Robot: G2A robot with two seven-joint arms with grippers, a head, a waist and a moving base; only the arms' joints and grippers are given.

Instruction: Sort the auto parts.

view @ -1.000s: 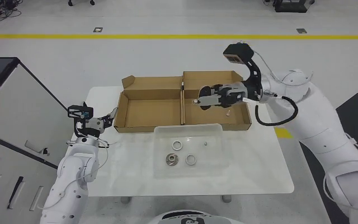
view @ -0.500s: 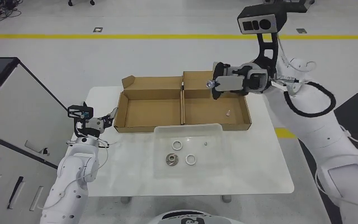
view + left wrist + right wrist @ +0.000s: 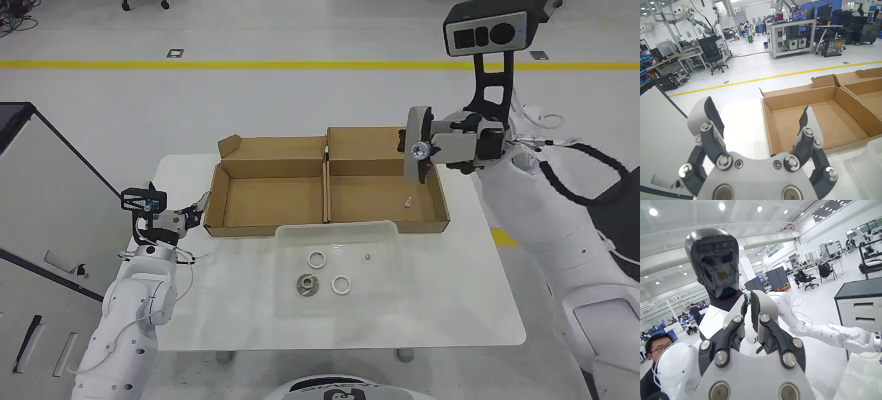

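Cardboard box (image 3: 265, 200) with one small part (image 3: 409, 201)

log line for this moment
right hand: shut on small silver metal bolt, aloft near right brown cardboard box | left hand: open, beside left brown cardboard box | clear plastic tray: parts inside

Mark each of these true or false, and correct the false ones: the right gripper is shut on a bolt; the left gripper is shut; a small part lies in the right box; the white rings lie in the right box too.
1. The right gripper is shut on a bolt. True.
2. The left gripper is shut. False: it is open and holds nothing.
3. A small part lies in the right box. True.
4. The white rings lie in the right box too. False: they lie in the clear tray.
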